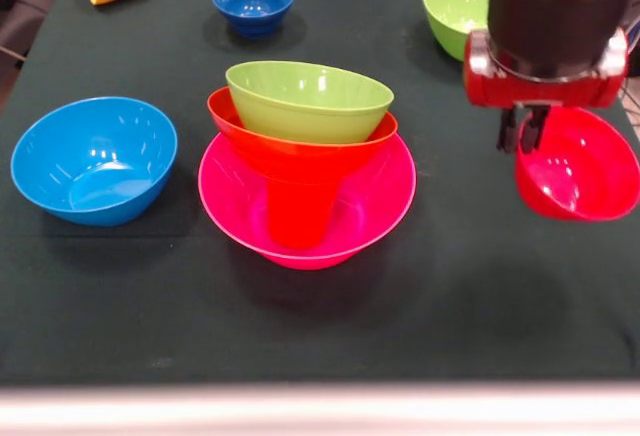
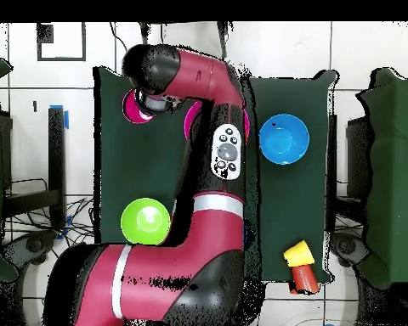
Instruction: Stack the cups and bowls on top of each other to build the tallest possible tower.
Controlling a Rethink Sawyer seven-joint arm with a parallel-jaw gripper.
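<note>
The gripper was clenched on the rim of the red bowl, which hung tilted, its opening facing the camera, well apart from the tower — a green bowl leaning in an orange bowl over a red cup in the pink bowl on the tabletop. Probable failure: the thin rim grip slips in transit. Adding weight to the already tilted green bowl could topple the stack.
</note>
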